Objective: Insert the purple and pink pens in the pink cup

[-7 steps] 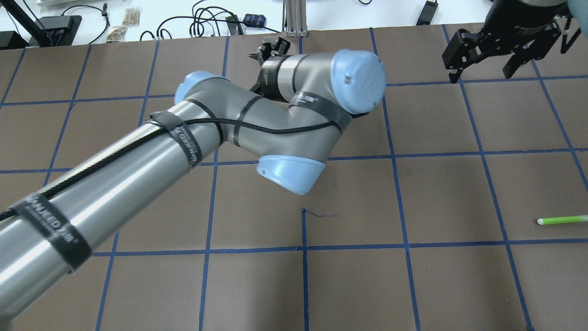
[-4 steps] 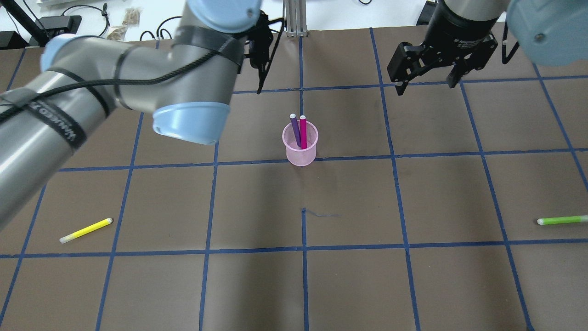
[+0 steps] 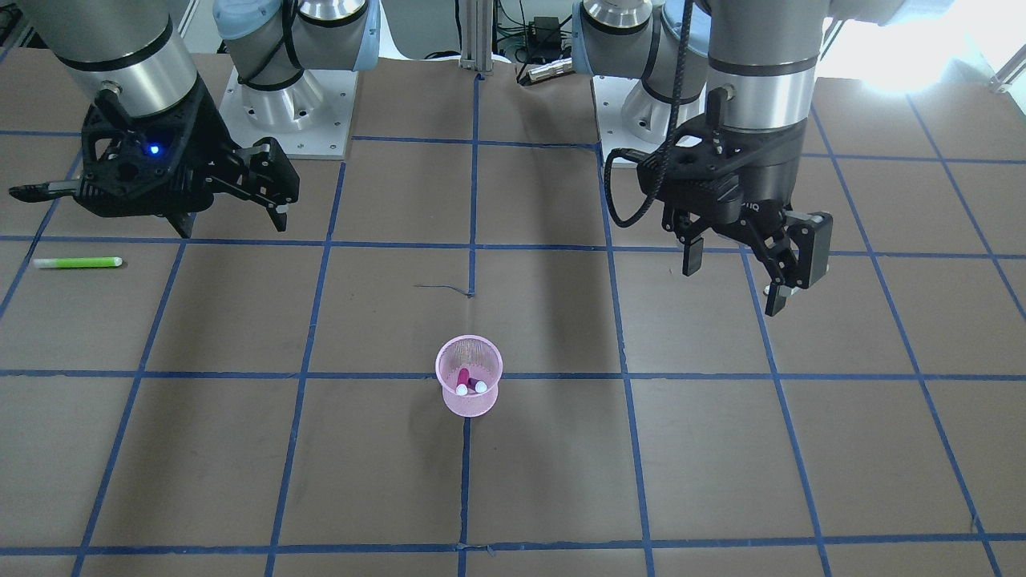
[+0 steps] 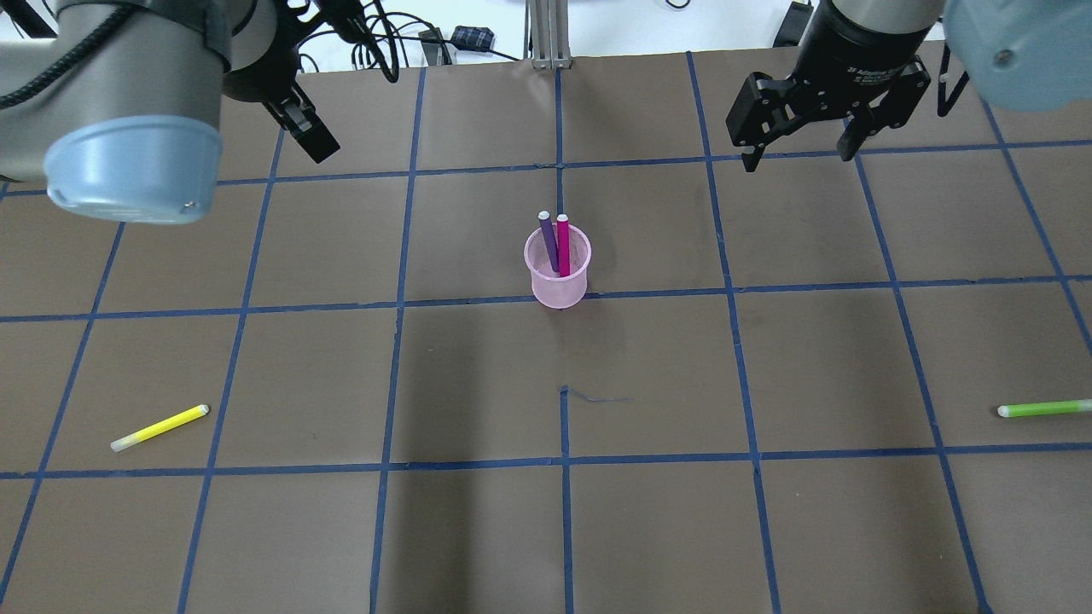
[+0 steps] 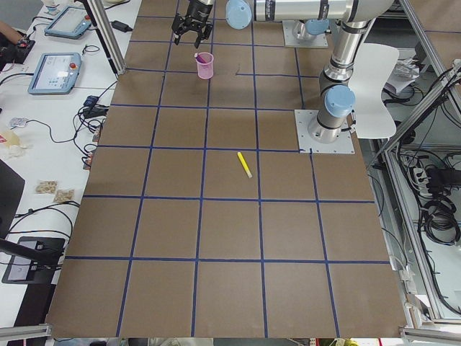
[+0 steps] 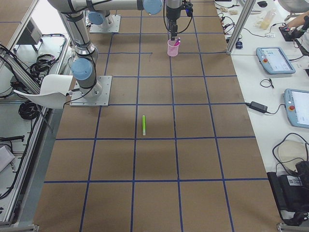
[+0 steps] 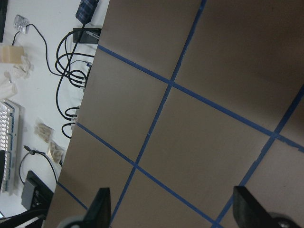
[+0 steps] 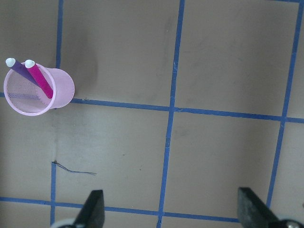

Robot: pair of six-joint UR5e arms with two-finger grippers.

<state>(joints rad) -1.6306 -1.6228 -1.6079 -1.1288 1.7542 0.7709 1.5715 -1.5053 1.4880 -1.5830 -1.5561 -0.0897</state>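
Observation:
The pink mesh cup (image 4: 559,290) stands upright near the middle of the table. The purple pen (image 4: 548,243) and the pink pen (image 4: 563,241) stand in it side by side, leaning toward the far rim. The cup also shows in the front view (image 3: 469,405) and the right wrist view (image 8: 28,109). My left gripper (image 3: 733,280) is open and empty, well to the cup's left and high; the left wrist view (image 7: 173,209) shows bare table and the cables past its edge. My right gripper (image 4: 799,155) is open and empty, behind and to the right of the cup.
A yellow pen (image 4: 159,426) lies on the table at the front left. A green pen (image 4: 1042,408) lies near the right edge. Cables and small devices (image 4: 384,43) lie on the white surface past the table's far edge.
My left arm, which hung over the cup and hid it, has swung back to the far left, which uncovers the cup and the yellow pen. My right gripper moved left.

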